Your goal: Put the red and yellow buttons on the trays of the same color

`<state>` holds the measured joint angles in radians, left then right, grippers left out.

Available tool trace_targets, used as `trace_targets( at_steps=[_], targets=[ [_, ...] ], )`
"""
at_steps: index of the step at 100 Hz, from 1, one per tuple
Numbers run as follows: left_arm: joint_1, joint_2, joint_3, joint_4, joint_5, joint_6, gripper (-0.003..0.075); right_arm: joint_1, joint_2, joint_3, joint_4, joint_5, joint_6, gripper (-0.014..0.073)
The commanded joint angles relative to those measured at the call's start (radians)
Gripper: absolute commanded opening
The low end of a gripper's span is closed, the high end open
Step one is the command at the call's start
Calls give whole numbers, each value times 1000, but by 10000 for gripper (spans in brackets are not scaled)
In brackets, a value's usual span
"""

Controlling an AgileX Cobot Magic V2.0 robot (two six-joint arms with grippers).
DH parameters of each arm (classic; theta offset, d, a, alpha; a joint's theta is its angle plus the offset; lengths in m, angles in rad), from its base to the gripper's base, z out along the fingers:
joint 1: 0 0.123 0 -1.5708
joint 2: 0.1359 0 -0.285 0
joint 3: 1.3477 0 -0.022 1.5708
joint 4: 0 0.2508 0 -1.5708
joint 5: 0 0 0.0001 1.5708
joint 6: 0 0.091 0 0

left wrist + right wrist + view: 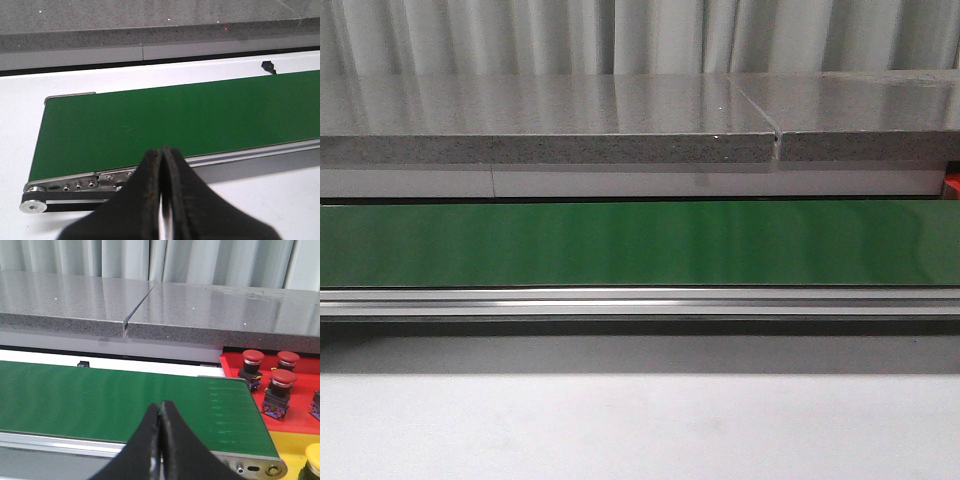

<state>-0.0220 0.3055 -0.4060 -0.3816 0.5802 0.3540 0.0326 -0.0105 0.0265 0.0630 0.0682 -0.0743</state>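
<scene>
The chief risk, as I judge it, is timing: the green conveyor belt is bare along all of its visible length, so neither hand has a button within reach. If the belt runs, a button carried along it could pass a hand that closes late, or be nudged off the edge by fingers that arrive pressed together. A second risk is colour: the red tray and the yellow tray lie side by side just past the belt's end, beyond and beside the right hand, so a careless drop near their shared border could land on the wrong one.

The red tray already holds three red buttons, with part of another object at its edge; one yellow button shows at the corner of the yellow tray.

The right hand hovers over the belt's near rail, fingers shut with nothing between them. The left hand is likewise pressed closed and empty, above the opposite belt end with its roller.

The belt sits on a white desk; beyond both hands runs a grey speckled stone ledge, and behind that pale curtains.
</scene>
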Motion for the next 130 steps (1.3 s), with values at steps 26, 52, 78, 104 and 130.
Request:
trace_targets(
  at_steps=[26,52,78,104,130],
  targets=[
    [-4,8,-25,-26,-69,-6,-19,2,-19,-14,-10,-84,-1,-67],
    [-4,8,-25,-26,-69,-6,-19,2,-19,-14,-10,-84,-1,-67],
    [-4,8,-25,-26,-80,-6,-19,2,-19,-14,-10,-84,-1,-67],
    [-4,8,66,23,-354,-8,-19,2,-19,-14,-10,-84,-1,-67],
    [-29,-73,237,394,-580,-370,-19,2,-19,-14,-10,-84,-1,-67]
  ],
)
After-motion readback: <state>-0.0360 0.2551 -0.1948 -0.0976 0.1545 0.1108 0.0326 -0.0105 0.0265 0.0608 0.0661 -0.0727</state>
